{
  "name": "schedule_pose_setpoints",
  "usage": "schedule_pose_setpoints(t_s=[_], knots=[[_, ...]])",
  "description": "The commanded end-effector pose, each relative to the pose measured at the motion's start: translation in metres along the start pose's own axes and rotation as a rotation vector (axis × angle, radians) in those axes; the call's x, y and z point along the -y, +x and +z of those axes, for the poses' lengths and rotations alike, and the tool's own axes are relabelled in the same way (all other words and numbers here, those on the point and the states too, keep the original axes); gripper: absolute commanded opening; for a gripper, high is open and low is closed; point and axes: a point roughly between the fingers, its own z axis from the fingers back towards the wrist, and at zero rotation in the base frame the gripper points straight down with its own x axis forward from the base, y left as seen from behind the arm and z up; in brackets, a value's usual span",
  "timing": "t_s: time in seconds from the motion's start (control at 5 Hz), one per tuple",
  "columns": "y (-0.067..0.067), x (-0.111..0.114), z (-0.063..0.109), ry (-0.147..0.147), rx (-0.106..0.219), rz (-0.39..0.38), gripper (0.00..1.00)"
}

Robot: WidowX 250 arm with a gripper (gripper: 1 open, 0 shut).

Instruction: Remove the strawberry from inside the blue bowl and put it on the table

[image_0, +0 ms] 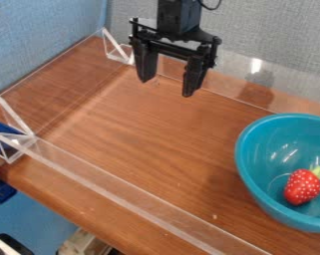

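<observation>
at the left, the clear bracket (16,136) and the low front wall (136,193) edge the table (149,129); a berry let go too high or too near them could bounce or roll up against the plastic, being small and roundish. next comes the gripper (170,72), above the far part of the table, its fingers spread wide with nothing between them. it is well apart from the bowl (261,164), so the reach across is likely the next step, and a low path could knock the rim and push the bowl along.

at the right, the bowl is partly cut off by the view. the strawberry (303,186) lies inside it, toward the near side, its green top facing up and to the right. it seems to rest close to the curved wall, though from this angle i can't be sure. if so, one finger could land on the wall or rim instead of beside the berry, and a grip off its middle could squeeze it out along the slick plastic. lifting too little could catch it on the rim.
</observation>
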Motion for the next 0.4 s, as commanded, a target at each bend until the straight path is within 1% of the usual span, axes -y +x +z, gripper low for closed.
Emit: schedule_pose_setpoints(t_s=[0.0, 0.2], knots=[[0.0, 0.004, -0.006, -0.003, -0.015, -0.011, 1.0], [-0.003, 0.025, -0.012, -0.011, -0.014, -0.07, 1.0]])
